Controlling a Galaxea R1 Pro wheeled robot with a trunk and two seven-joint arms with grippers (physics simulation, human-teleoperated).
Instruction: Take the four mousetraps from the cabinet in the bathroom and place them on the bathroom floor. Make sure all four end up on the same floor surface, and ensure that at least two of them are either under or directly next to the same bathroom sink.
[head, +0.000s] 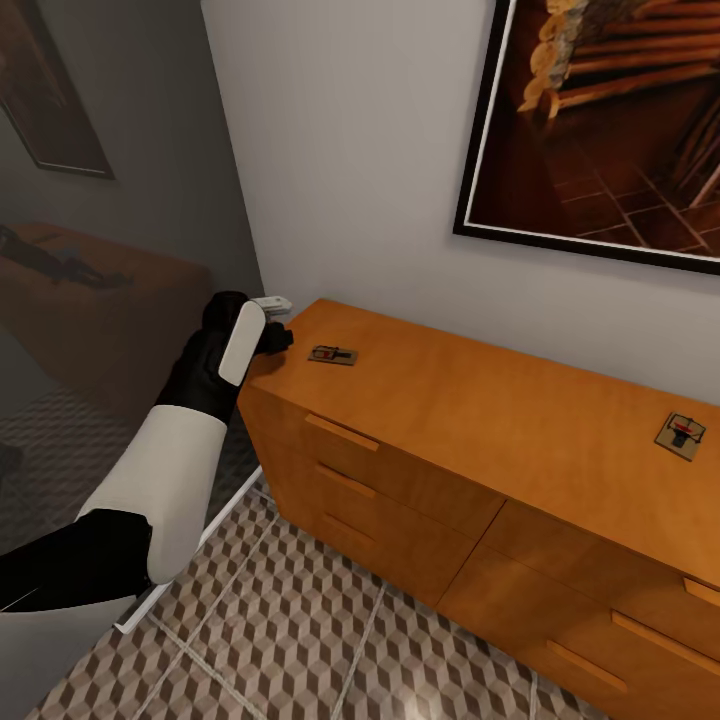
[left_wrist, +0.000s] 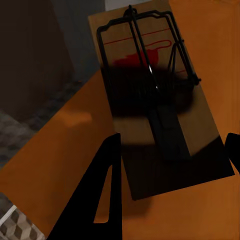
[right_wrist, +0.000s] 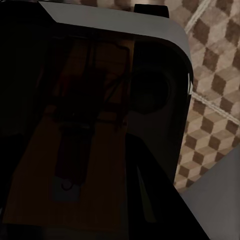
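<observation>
Two mousetraps lie on top of the orange-brown cabinet (head: 470, 420): one (head: 333, 354) near its left end and another (head: 681, 434) far to the right. My left gripper (head: 278, 338) hovers at the cabinet's left corner, a short way from the nearer trap. In the left wrist view another mousetrap (left_wrist: 150, 95) is held above the wood, with my left gripper (left_wrist: 174, 137) closed on it and its dark fingers (left_wrist: 102, 195) on either side of the board's near end. In the dim right wrist view, my right gripper (right_wrist: 80, 170) looks shut on a shadowed mousetrap (right_wrist: 75, 145) held above the floor.
The cube-patterned bathroom floor (head: 330, 640) spreads in front of the cabinet. A framed picture (head: 610, 130) hangs on the wall above it. A dark glass panel (head: 90, 250) stands left of the cabinet, over a white sill (head: 185, 565). My grey body (right_wrist: 150, 55) is below the right gripper.
</observation>
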